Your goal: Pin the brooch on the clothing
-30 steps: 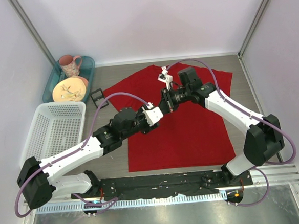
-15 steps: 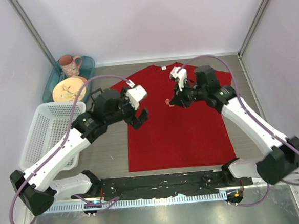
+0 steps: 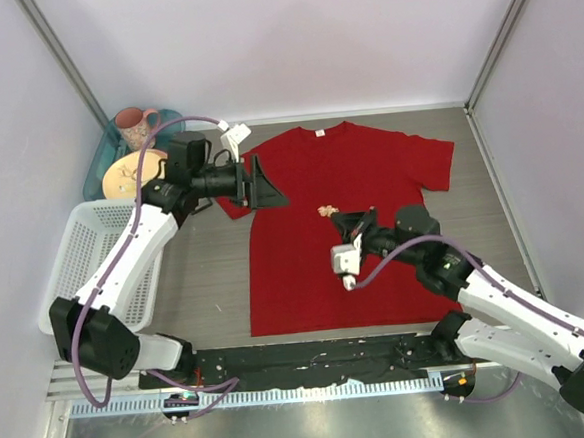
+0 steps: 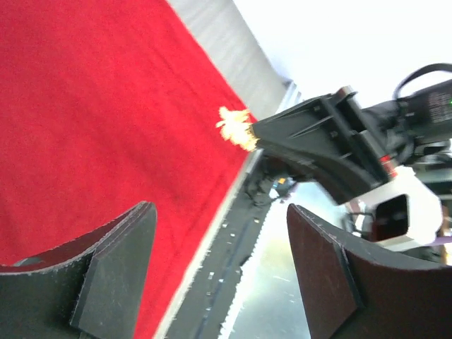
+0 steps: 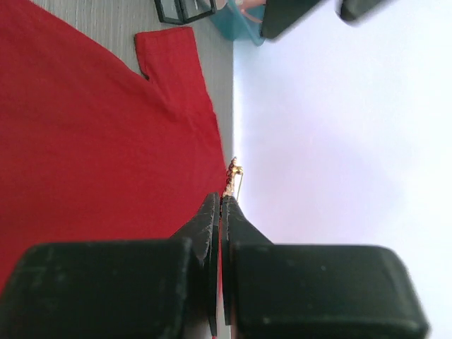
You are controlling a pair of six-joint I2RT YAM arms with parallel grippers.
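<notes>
The left gripper (image 3: pixel 267 189) covers part of the red T-shirt (image 3: pixel 375 263) at its left sleeve. The black box (image 5: pixel 185 8) shows in the right wrist view, cut off by the picture's top edge. From above the brooch (image 3: pixel 327 212) is too small to show its outline. The left wrist camera blurs it, and the right wrist camera sees it edge-on. Whether it touches the cloth cannot be told.

It is a tiny pale pink-gold piece with a jagged leaf edge and a thin gold pin. It sits over the middle of the shirt, which lies flat with its neck toward the far edge of the bench. The right gripper (image 3: pixel 340 216) has its fingers pressed together on the brooch. The left gripper's jaws are spread wide and hold nothing.

There is one shirt, one brooch and two grippers. One mug (image 3: pixel 137 125) and one plate (image 3: pixel 127 176) sit in one teal tray (image 3: pixel 95 177) at the far left corner. One white basket (image 3: pixel 100 262) stands along the left edge.
</notes>
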